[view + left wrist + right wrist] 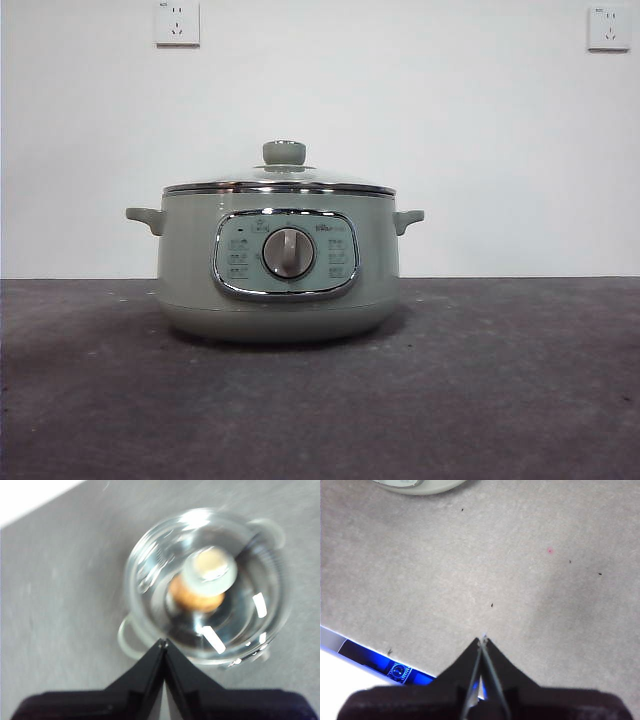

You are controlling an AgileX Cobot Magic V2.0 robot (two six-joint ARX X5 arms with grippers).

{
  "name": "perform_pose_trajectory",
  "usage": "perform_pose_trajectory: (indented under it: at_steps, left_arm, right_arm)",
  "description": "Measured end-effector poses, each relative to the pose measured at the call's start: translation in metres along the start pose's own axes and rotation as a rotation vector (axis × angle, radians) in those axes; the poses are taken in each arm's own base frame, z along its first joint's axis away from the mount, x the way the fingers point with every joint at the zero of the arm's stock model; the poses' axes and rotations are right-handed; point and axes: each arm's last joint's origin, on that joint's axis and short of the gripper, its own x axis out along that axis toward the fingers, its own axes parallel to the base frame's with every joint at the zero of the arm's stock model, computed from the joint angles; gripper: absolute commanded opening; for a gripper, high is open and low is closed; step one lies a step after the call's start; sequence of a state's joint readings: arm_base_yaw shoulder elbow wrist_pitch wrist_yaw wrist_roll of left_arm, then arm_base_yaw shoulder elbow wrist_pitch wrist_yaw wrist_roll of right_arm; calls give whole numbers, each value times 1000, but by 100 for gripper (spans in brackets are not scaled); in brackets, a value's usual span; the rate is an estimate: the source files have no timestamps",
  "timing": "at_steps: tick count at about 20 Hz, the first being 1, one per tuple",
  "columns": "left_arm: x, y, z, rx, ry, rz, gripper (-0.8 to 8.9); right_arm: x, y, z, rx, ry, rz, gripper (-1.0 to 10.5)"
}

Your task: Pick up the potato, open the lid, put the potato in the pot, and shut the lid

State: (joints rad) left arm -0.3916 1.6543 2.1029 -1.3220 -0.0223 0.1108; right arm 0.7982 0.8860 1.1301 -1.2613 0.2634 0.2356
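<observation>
The sage-green pot [280,285] stands mid-table with the glass lid [280,183] seated on it, green knob [284,152] on top. From above, the lid [150,565] shows clear and the tan potato [192,597] lies inside the pot beneath it, partly behind the knob [210,570]. My left gripper [163,642] hovers high off to the pot's side, jaws shut and holding nothing. My right gripper [483,640] is shut over bare table, away from the pot [420,485], whose edge just shows.
The grey table [500,380] spreads around the pot. A white wall with two sockets [177,22] stands behind. The table's edge and a blue-lit device [397,670] lie close to the right gripper.
</observation>
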Motion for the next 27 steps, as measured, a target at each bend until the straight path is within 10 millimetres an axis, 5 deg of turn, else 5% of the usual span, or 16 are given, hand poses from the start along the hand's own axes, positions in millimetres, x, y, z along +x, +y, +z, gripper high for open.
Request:
perform_pose_trajectory:
  at_steps: [5,9,14,19,23,27]
  left_arm:
    - [-4,6,-52,-39,96,33,0]
    - [3,10,-96,-86,-139,97,0]
    - [25,10,-188,-162,-526,217,0]
    - [72,2,-293,-346,-532,269,0]
    - [89,-8,-331,-369,-583,267,0]
    - [85,-12,-340,-366,-687,274,0]
  right_arm:
    - [0,0,0,0,-2,-1,-11]
    - [0,0,0,1,-3,-1,-11]
    - [0,0,0,1,-3,-1,-11]
    - [0,0,0,1,-3,-1,-11]
    - [0,0,0,1,-3,-1,-11]
    - [0,0,0,1,-3,-1,-11]
